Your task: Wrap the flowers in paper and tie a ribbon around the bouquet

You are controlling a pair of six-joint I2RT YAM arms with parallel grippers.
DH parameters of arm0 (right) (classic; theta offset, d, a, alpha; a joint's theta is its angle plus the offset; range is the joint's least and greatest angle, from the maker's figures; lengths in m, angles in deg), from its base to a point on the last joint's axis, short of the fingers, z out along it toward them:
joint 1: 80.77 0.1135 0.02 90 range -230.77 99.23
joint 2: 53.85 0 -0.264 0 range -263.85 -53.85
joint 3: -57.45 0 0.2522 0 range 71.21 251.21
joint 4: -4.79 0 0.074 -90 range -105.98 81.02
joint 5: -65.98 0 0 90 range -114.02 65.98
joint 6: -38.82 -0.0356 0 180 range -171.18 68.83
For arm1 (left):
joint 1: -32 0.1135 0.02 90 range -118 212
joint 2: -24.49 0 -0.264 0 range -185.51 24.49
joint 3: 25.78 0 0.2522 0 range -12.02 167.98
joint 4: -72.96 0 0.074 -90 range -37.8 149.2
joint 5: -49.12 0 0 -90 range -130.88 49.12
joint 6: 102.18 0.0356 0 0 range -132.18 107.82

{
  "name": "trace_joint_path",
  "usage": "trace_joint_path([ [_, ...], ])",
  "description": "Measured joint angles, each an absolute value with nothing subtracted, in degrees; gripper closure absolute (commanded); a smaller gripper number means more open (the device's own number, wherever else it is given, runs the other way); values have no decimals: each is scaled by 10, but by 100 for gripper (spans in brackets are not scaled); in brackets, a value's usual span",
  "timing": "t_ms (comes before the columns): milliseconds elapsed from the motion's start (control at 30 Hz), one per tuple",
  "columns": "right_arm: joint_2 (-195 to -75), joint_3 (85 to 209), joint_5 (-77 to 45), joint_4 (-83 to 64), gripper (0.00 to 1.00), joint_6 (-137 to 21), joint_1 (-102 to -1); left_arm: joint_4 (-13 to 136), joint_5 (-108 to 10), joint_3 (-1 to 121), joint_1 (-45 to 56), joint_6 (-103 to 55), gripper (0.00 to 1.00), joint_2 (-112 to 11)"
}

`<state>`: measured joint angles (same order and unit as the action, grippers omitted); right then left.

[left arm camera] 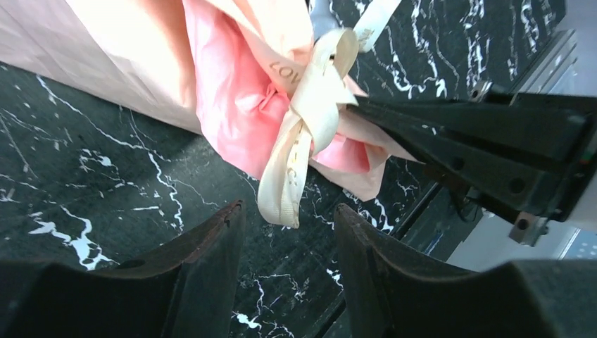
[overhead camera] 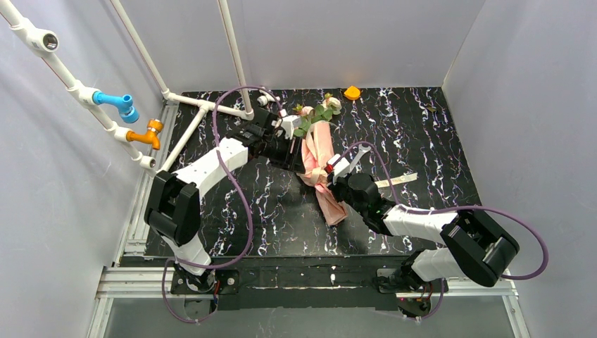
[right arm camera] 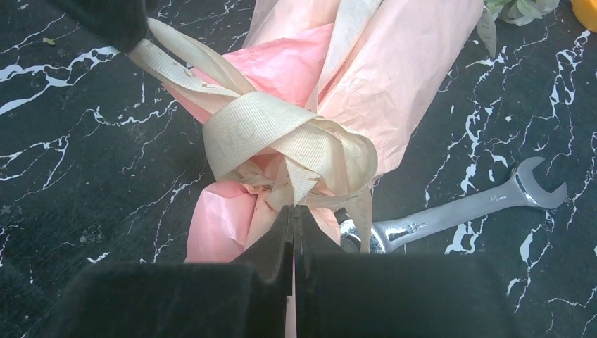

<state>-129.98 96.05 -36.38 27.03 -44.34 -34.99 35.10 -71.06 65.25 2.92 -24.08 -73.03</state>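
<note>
Left gripper (left arm camera: 288,206) jaws apart, empty; right gripper (right arm camera: 293,209) pinched shut on ribbon (right arm camera: 281,130) knot; spanner (right arm camera: 457,211) end hidden behind bouquet (right arm camera: 408,63).

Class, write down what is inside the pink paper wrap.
The flowers stick out of the far end of the paper. Their stems inside cannot be seen: the paper covers them, and the ribbon binds it.

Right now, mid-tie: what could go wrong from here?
1. The ribbon loop hangs loose at the open left gripper; the knot may slacken.
2. The right gripper is shut on the ribbon against the paper; a pull could tear it or drag the bouquet.
3. A ribbon tail hangs by the spanner and might snag.
</note>
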Motion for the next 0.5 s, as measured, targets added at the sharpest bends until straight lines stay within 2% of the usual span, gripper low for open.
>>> trace_joint_path([
  [433, -1300, 960, -364, 270, 99, -445, -350, 392, -689, 608, 7, -266, 71, -728],
  [500, -1300, 960, -364, 270, 99, -445, -350, 395, -686, 605, 7, -269, 83, -728],
])
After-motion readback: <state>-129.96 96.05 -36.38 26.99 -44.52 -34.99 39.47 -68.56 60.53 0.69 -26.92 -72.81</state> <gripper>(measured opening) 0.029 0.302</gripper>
